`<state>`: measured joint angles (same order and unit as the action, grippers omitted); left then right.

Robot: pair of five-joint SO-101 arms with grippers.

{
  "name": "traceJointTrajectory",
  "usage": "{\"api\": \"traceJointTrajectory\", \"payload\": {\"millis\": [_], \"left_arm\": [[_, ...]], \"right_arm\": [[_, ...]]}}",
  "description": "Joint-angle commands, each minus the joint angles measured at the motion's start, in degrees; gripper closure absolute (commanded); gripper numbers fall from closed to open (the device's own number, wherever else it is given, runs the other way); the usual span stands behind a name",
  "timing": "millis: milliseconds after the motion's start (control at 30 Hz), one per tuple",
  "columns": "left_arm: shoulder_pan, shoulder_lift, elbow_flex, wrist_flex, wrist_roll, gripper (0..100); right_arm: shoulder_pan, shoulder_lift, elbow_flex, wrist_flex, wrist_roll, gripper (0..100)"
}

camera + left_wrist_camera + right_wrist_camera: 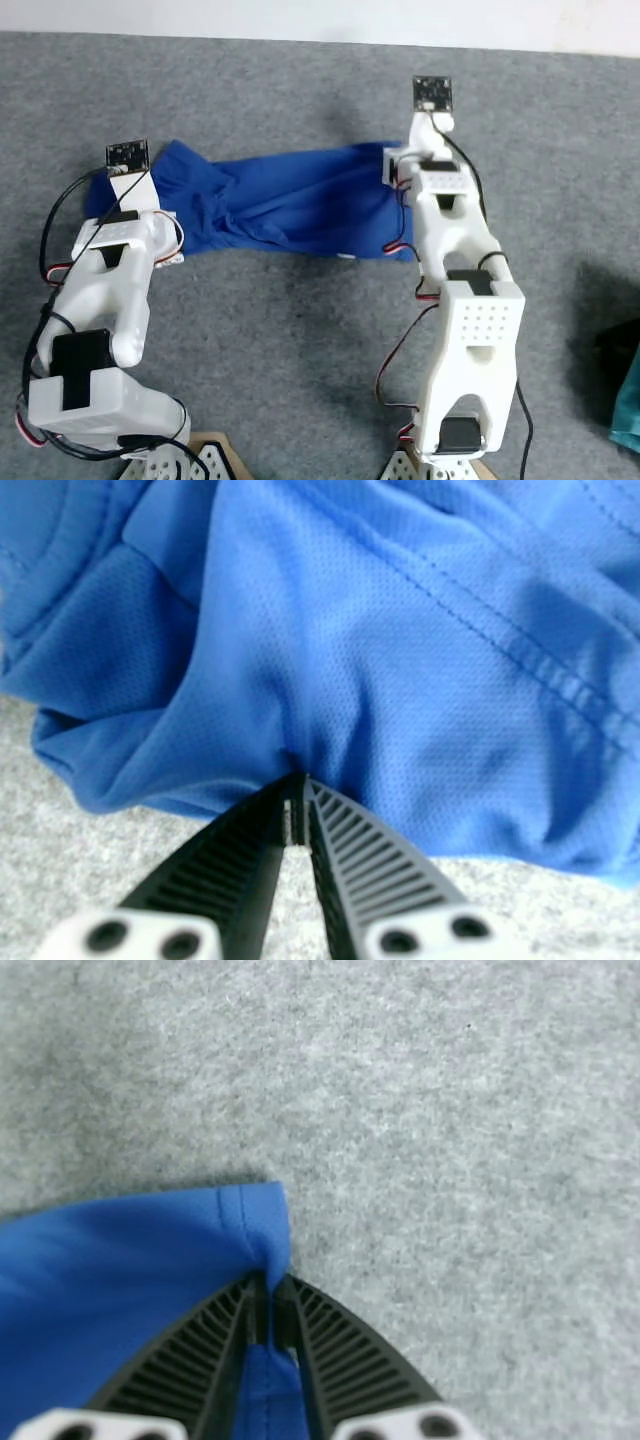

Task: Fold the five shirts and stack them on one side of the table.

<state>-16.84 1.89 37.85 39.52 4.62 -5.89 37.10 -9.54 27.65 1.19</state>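
fingers (350,855) of the left gripper (298,802) are closed tight on a pinch of the blue shirt (400,660). their black ribbed tips meet at the shirt's rumpled edge, and the cloth bunches into creases right at the nip. fingers (340,1345) of the right gripper (268,1295) are closed too, clamping a hemmed corner of the shirt. the stitched edge curls over just past the tips, and a strip of blue shows between the two fingers.

from the high view the blue shirt (290,205) lies drawn out into a long, creased band on the grey table (300,350). one end is bunched and wider, the other narrower with a straight hem. the left arm (105,290) stands at the bunched end, its wrist over the shirt's edge. the right arm (470,330) stands at the hemmed end, its wrist covering that corner. both arms come to the shirt from the same long side. the table's grey, felt-like surface runs all around the shirt. well apart from the shirt, out beyond the right arm, a teal cloth (628,400) lies next to a dark shape (610,345) that is too small to make out.
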Motion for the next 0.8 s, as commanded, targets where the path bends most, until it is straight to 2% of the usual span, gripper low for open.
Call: {"api": "traceJointTrajectory", "payload": {"millis": [0,100,400,633,767], "left_arm": [[0.5,-2.5,0.1,-0.7,-0.2,99],[0.4,-2.5,0.1,-0.8,-0.2,99],[0.7,-4.0,-1.6,-0.7,0.2,99],[0.7,-13.8,-7.2,9.0,0.3,99],[0.5,-18.1,-10.3,14.9,0.3,99]], "right_arm": [[0.7,-2.4,-8.7,11.2,0.1,89.2],[-0.1,-5.1,-8.0,14.0,-0.2,80.3],[-0.2,-20.4,10.6,15.5,-0.3,79.9],[-1.5,-32.0,30.0,4.7,-0.2,79.9],[-1.5,-33.0,32.3,3.8,-0.3,79.9]]}}
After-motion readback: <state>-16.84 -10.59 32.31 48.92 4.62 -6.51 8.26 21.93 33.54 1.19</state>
